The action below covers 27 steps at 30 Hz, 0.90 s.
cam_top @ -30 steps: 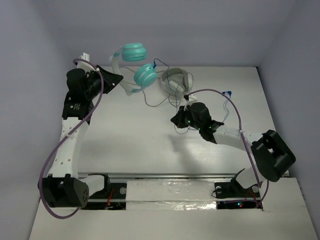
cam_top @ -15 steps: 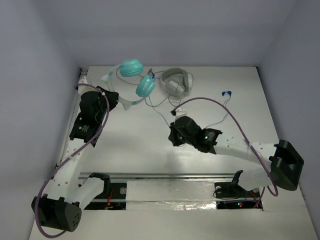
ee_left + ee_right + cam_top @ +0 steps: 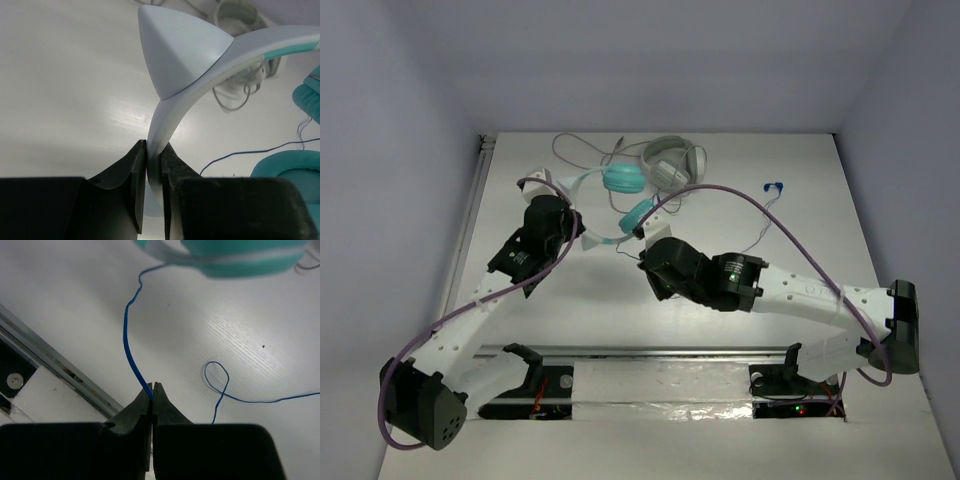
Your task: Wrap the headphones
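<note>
Headphones, one teal pair [image 3: 623,180], one grey pair [image 3: 672,162], left claw [image 3: 152,152] clamping headband [image 3: 185,55], right claw [image 3: 152,388] pinching blue cable [image 3: 125,335]

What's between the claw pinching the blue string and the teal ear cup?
Only the blue cable, running from the right gripper toward the ear cup; right wrist view.

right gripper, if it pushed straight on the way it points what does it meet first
Probably the table ahead of the right gripper, shut on the blue cable; the teal ear cup sits farther on, off to one side. Depth unclear.
</note>
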Motion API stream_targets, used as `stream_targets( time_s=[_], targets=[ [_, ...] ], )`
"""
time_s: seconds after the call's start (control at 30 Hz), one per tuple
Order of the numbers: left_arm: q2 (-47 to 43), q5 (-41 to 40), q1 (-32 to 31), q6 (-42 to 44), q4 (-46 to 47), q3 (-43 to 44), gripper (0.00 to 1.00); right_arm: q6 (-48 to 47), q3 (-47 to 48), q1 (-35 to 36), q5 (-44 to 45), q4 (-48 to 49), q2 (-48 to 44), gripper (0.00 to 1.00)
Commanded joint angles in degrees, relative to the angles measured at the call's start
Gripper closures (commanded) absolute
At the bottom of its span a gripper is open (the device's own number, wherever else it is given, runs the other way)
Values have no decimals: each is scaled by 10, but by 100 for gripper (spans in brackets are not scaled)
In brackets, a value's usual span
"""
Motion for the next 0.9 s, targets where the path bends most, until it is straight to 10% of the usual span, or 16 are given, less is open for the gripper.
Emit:
stream_targets(
  time_s=[0.0, 0.87],
  targets=[
    [10, 10, -25, 21, 40, 3, 100, -51, 44, 2, 30, -69, -9, 100],
    [137, 309, -55, 250, -124, 128, 100, -140, 91, 2, 201, -137, -25, 100]
  ],
)
